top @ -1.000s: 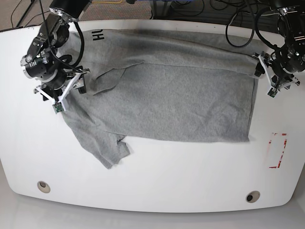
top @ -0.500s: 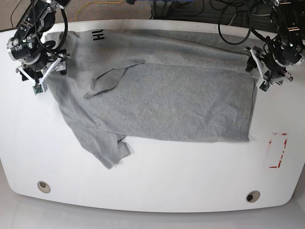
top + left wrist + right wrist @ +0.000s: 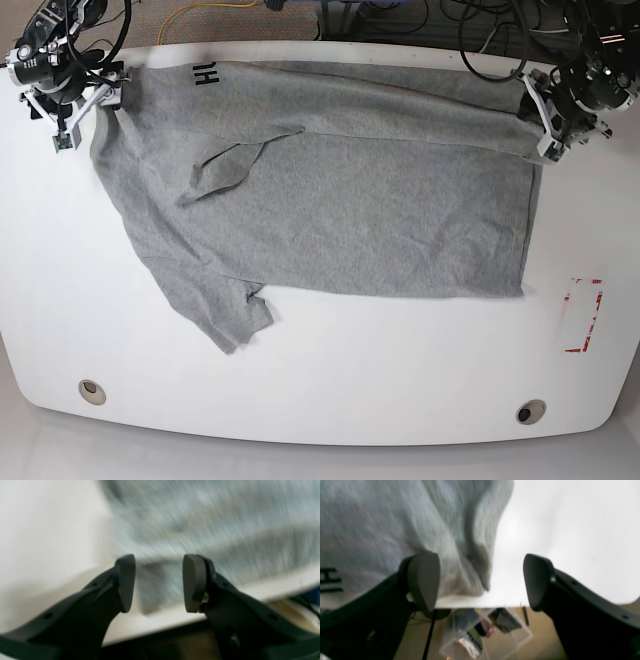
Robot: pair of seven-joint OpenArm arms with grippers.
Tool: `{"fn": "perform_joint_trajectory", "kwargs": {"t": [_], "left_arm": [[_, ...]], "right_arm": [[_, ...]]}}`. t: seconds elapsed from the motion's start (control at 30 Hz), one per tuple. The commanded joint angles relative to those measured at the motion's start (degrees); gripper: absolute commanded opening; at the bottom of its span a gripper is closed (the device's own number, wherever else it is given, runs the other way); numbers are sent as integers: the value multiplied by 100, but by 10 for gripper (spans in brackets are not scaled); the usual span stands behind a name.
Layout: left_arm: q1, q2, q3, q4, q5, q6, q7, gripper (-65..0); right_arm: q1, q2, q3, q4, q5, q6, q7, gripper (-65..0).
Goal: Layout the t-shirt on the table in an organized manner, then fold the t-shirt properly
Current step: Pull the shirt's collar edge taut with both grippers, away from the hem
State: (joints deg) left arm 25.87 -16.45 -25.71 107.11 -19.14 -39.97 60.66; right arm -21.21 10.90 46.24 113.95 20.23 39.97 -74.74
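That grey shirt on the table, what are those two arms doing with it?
A two-armed robot is working on a grey t-shirt spread over a white table. Each gripper is at a far corner of the shirt: the right gripper by the printed lettering, the left gripper at the opposite end. Both have jaws apart and neither holds cloth. The top part of the shirt is doubled over the body, and one sleeve sticks out toward the near edge, so the folding is not finished.

Matt grey cloth t-shirt (image 3: 350,200); glossy white, seemingly smooth table (image 3: 330,400)
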Motion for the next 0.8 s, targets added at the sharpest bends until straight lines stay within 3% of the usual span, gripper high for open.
{"fn": "perform_joint_trajectory", "kwargs": {"t": [0.0, 0.4, 0.77], "left_arm": [[-7, -109, -35, -78, -16, -3, -49, -379], [-59, -109, -44, -685, -16, -3, -58, -379], [81, -127, -44, -693, -16, -3, -58, -379]], "right_arm": [[-19, 40, 22, 82, 47, 3, 111, -154], [-28, -74, 5, -208, -5, 3, 375, -154], [-160, 181, 40, -200, 47, 3, 366, -154]]}}
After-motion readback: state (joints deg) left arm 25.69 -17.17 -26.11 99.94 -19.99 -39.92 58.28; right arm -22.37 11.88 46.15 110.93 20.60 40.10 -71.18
